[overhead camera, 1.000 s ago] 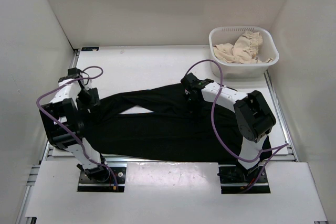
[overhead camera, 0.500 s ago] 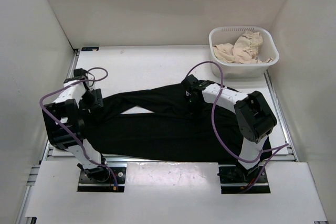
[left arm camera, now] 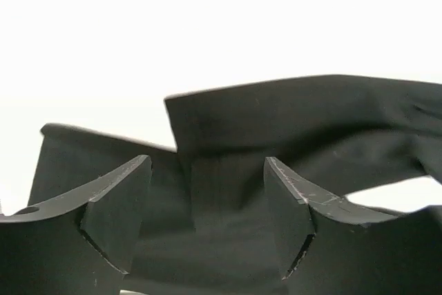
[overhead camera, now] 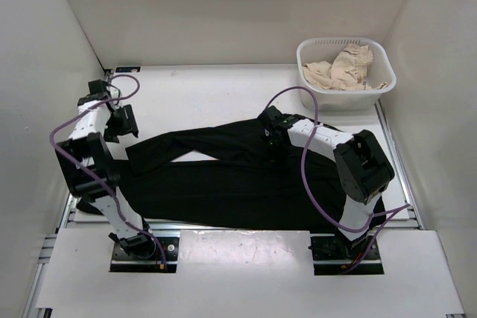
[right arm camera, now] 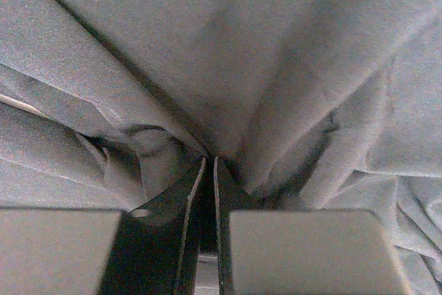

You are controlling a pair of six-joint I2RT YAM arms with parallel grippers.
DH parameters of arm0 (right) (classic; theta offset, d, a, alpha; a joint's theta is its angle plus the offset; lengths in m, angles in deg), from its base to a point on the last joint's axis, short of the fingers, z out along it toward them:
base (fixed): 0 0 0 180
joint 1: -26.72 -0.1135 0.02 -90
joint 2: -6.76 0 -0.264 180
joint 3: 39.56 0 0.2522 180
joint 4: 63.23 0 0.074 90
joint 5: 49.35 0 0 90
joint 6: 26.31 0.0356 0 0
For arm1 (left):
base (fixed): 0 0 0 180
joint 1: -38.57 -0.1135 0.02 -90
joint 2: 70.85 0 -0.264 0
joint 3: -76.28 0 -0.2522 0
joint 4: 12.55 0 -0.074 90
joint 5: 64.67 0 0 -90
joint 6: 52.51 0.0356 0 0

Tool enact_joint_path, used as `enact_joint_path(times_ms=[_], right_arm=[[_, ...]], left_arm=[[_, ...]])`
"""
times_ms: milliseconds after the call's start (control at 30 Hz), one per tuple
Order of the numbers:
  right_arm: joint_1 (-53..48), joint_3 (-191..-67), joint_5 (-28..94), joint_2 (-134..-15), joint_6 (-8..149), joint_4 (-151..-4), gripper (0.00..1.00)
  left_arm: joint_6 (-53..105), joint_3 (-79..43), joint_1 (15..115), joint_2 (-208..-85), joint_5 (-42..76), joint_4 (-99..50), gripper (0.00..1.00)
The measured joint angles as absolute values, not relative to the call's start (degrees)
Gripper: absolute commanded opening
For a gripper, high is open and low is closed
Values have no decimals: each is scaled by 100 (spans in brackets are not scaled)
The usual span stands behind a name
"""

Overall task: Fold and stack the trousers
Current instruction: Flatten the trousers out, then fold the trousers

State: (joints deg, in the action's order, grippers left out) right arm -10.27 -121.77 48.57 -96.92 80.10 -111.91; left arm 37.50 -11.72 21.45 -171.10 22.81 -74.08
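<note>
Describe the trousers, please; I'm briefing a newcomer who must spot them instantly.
On the white table, a long black garment lies spread across the middle: the trousers. The only other fabric is a beige cloth bunched in the white basket at the far right corner.

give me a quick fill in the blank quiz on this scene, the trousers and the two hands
1. The trousers spread across the table are ____ in colour.
2. The white basket stands at the table's far ____ corner.
3. The right hand is ____ on the trousers.
4. The left hand is ____, gripping nothing.
Missing words: black; right; shut; open.
</note>
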Motion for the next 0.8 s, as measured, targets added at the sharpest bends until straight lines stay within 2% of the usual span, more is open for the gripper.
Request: enact_joint_path(times_ms=[233,400,467,500,533,567,600,700,800], right_arm=[[-856,-12397,4956,-9530,8084,-11298,13],[-717,-12434,4989,-9292,8130,-11309,14],[-686,-12437,5026,-9250,8132,-11313,14],[-668,-12437,5061,-9242,8139,-11322,14],[-642,-12437,5091,-9240,8150,-11339,14],[-623,-12437,5102,-9235,8165,-11370,18],[-579,-12445,5111,-9233,8185,-11416,28],[-244,-12651,5227,-9229,8357,-11685,59],[424,-13084,5474,-9194,8639,-11988,67]], left_arm=[[3747,-892,2151,-18541,2421,-7414,81],[3750,-783,2167,-18648,2526,-7517,80],[3752,-849,2167,-18624,2534,-7519,72],[3754,-901,2167,-18591,2541,-7515,53],[3737,-949,2167,-18570,2548,-7541,40],[3771,-984,2164,-18556,2530,-7580,24],[3750,-1004,2160,-18548,2517,-7611,14],[3758,-1006,2156,-18548,2454,-7698,14],[3754,-936,2153,-18561,2447,-7781,14]])
